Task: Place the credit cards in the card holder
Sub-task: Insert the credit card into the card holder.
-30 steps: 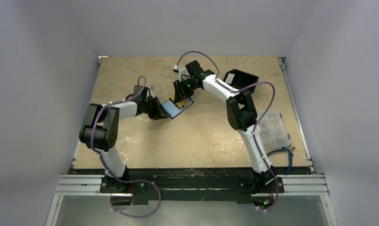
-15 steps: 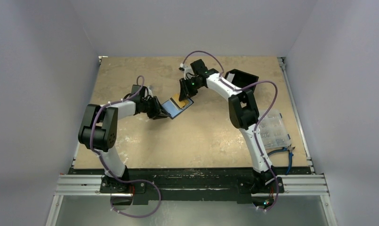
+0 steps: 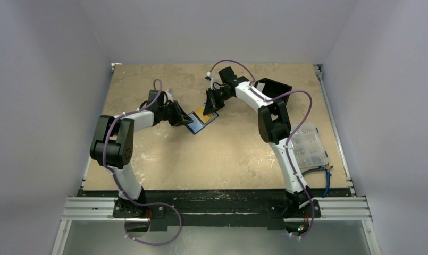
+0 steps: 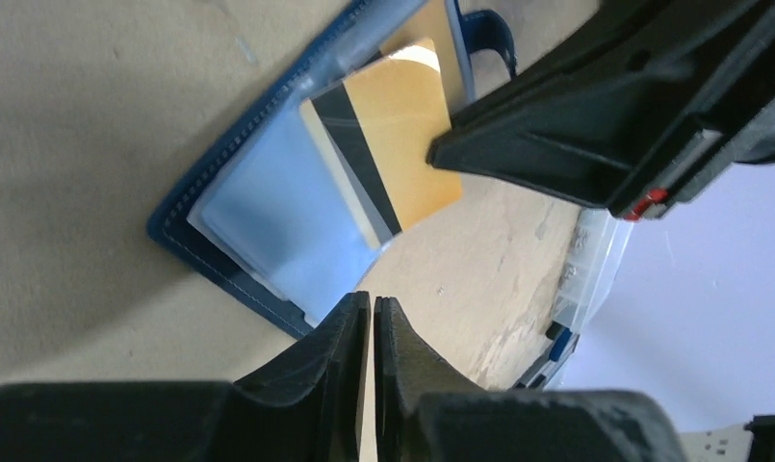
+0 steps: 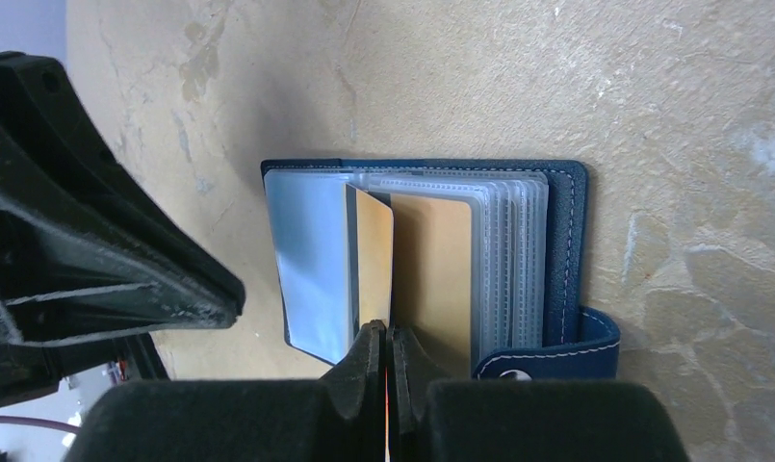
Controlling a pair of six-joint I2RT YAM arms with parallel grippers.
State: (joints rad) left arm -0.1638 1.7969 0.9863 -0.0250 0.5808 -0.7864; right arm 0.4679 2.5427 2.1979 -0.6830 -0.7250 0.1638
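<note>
The navy card holder [image 3: 196,123] lies open on the table with its clear sleeves [image 5: 508,260] fanned out. A gold credit card [image 4: 402,135] with a black stripe stands tilted over the open sleeves, its lower edge among them. My right gripper [image 5: 391,332] is shut on that card's edge, reaching in from the far side [image 3: 211,101]. My left gripper [image 4: 373,300] sits just off the holder's left corner [image 3: 184,120], jaws together with nothing between them. Another gold surface [image 5: 431,269] shows inside a sleeve.
A black open-sided box [image 3: 273,87] stands at the back right. A clear compartment box [image 3: 307,144] and blue-handled pliers [image 3: 320,172] lie along the right edge. The left arm's fingers [image 5: 123,279] crowd the holder's left side.
The right gripper's jaws have closed onto the gold card and its wrist has drawn back to the right. The left gripper has narrowed and shifted slightly toward the far side.
</note>
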